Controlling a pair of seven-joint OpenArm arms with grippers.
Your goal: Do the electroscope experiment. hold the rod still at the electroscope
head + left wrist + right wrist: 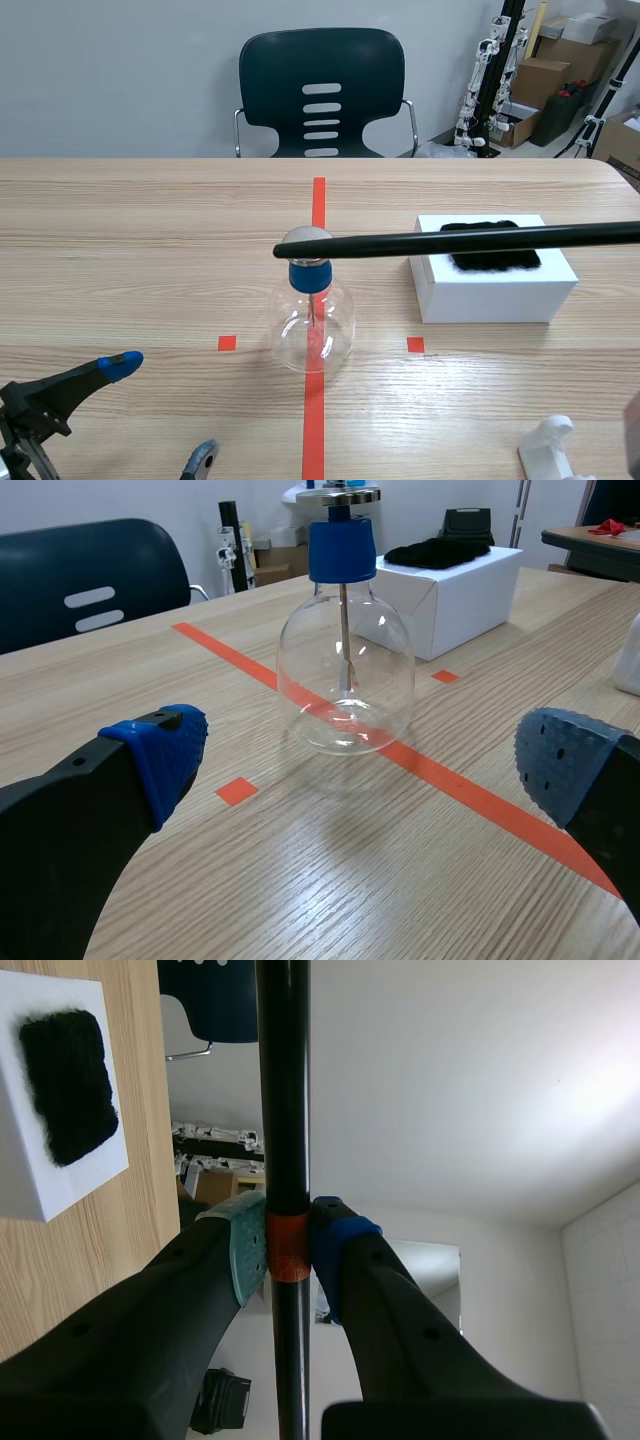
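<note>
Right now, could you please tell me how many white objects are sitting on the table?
2. A white box, topped with a black cloth, sits right of the electroscope; a small white piece lies at the near right edge, partly cut off. Others may be hidden.

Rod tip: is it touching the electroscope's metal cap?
Cannot tell. In the scene view the rod crosses the metal cap of the electroscope, but the overlap could hide a gap; the left wrist view shows no rod.
</note>
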